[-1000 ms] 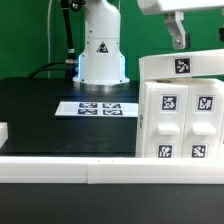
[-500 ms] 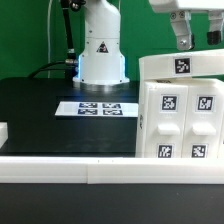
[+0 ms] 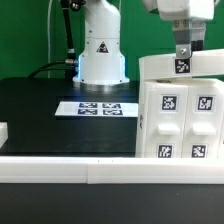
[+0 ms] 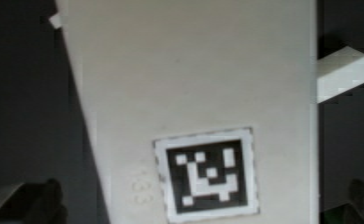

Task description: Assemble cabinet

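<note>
The cabinet (image 3: 180,122) is a big white box with several square tags, standing at the exterior view's right. A white tagged panel (image 3: 183,66) lies across its top. My gripper (image 3: 184,52) hangs right above that panel, over its tag. In the wrist view the panel (image 4: 188,100) fills the middle as a long white strip with one tag. A dark fingertip (image 4: 28,205) shows beside one long edge, with a gap to the panel. The other finger is barely visible at the opposite edge. The jaws stand apart and hold nothing.
The marker board (image 3: 97,107) lies on the black table in front of the robot base (image 3: 101,55). A white rail (image 3: 60,168) runs along the table's near edge. A small white block (image 3: 3,130) sits at the exterior view's far left.
My gripper has come down from above and shifted slightly to the exterior view's left, ending just over the tagged panel on the cabinet. Nothing else has moved.
</note>
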Action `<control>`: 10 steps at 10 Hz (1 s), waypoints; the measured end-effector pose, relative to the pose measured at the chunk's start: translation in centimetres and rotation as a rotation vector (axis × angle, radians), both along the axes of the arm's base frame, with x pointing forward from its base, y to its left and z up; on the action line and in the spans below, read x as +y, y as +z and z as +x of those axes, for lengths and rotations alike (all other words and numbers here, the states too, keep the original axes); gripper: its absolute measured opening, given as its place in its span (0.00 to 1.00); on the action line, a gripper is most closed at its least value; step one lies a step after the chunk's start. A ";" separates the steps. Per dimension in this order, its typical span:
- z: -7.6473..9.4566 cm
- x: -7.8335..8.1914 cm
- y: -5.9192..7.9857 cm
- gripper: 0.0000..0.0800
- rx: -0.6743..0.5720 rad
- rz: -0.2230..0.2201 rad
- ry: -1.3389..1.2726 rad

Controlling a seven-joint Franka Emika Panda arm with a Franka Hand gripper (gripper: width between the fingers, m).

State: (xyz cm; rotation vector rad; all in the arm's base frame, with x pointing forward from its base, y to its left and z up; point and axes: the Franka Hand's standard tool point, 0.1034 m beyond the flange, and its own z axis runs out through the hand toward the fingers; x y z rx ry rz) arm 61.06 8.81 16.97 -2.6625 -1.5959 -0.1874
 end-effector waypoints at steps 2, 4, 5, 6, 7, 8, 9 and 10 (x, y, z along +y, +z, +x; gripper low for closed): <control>-0.2 -0.1 -0.3 1.00 0.001 -0.001 -0.011; -0.2 -0.2 -0.3 1.00 0.002 0.000 -0.019; -0.2 -0.2 -0.3 0.84 0.003 0.000 -0.025; -0.2 -0.2 -0.3 0.70 0.003 0.001 -0.027; -0.2 -0.3 -0.3 0.70 0.003 0.001 -0.030; -0.2 -0.3 -0.3 0.70 0.005 0.003 -0.053; -0.2 -0.3 -0.3 0.70 0.007 0.004 -0.073; -0.2 -0.4 -0.3 0.70 0.007 0.004 -0.074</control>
